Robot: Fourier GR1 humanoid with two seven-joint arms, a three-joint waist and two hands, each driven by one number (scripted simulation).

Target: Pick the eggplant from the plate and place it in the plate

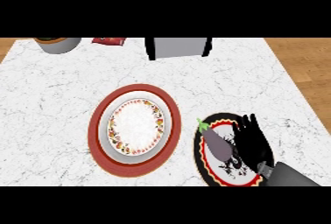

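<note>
A purple eggplant (217, 145) with a green stem lies on the left part of a black-rimmed plate (213, 175) with a red and white pattern, at the lower right of the head view. My right hand (251, 142) hovers over that plate just right of the eggplant, fingers straight and pointing away from me, with nothing in its grasp. Left of it stands a white plate (135, 125) with a floral rim, resting on a round red mat (102, 114). My left hand does not show.
At the counter's far edge stand a grey pot (59, 43), a red packet (108, 40) and a grey box with black sides (179, 47). Wooden floor (304, 61) shows beyond the counter's right edge.
</note>
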